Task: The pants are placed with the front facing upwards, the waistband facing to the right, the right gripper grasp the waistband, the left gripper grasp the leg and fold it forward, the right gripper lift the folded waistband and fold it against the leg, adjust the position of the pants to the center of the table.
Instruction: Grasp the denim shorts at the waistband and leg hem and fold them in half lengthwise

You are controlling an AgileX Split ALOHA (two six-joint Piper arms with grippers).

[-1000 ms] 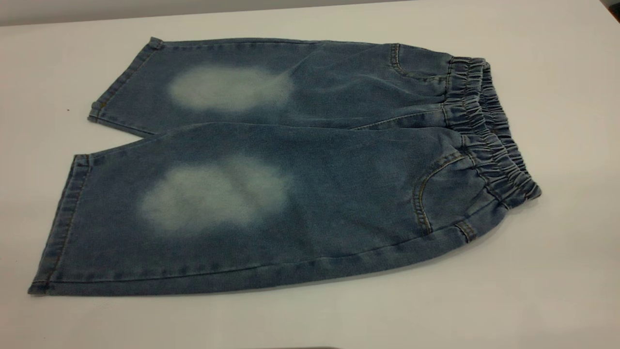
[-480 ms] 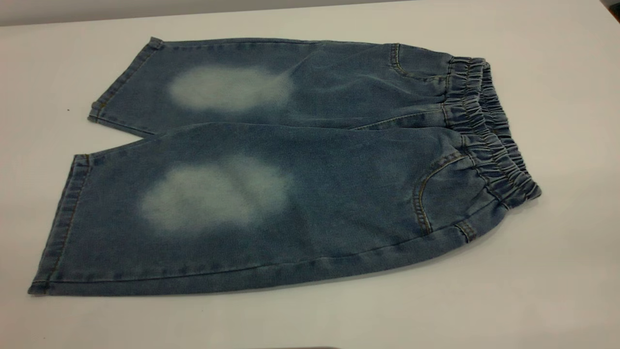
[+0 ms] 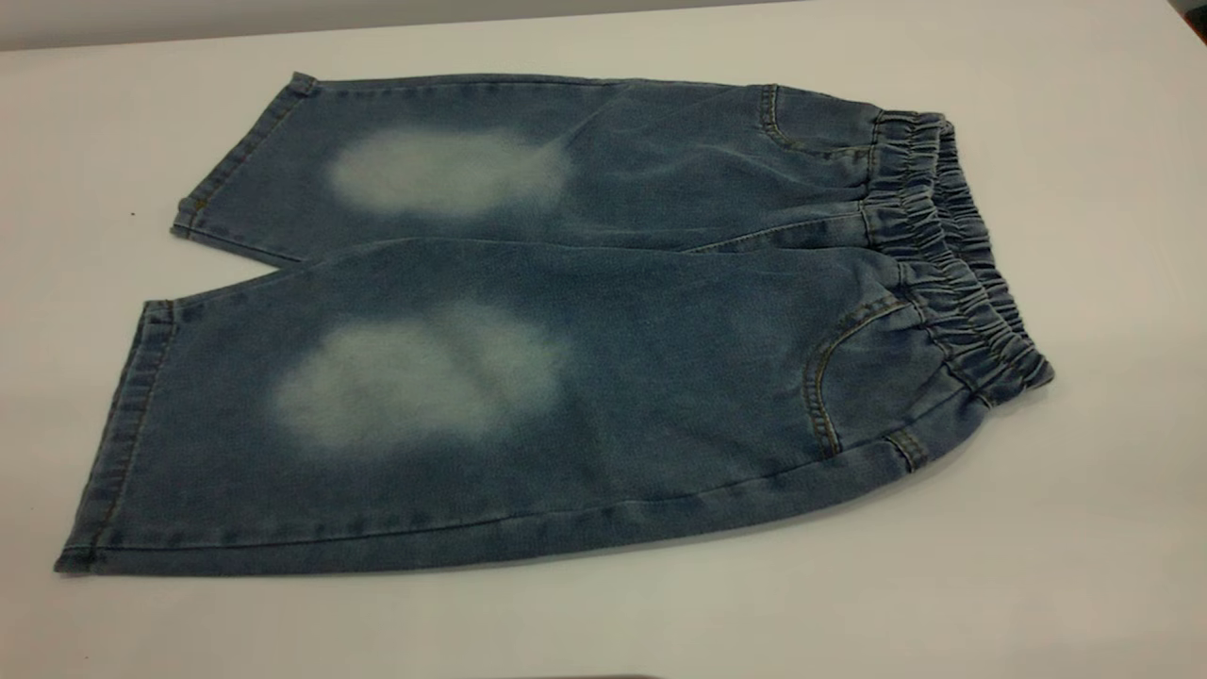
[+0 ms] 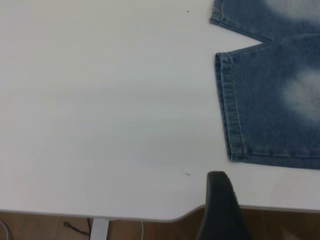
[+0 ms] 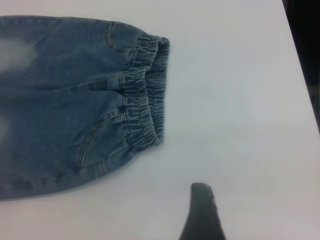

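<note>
The blue denim pants (image 3: 566, 330) lie flat and spread on the white table (image 3: 1084, 528), front up, with a pale patch on each thigh. Their ruffled waistband (image 3: 952, 255) points right and both leg hems (image 3: 123, 424) point left. Neither gripper appears in the exterior view. In the left wrist view a black part of my left gripper (image 4: 220, 202) hangs over the table's near edge, apart from the nearer leg hem (image 4: 227, 110). In the right wrist view a dark part of my right gripper (image 5: 202, 212) sits over bare table, short of the waistband (image 5: 145, 95).
The table's near edge (image 4: 150, 217) shows in the left wrist view, with brown floor and cables below. A dark drop lies past the table's edge (image 5: 305, 50) in the right wrist view. White tabletop surrounds the pants on all sides.
</note>
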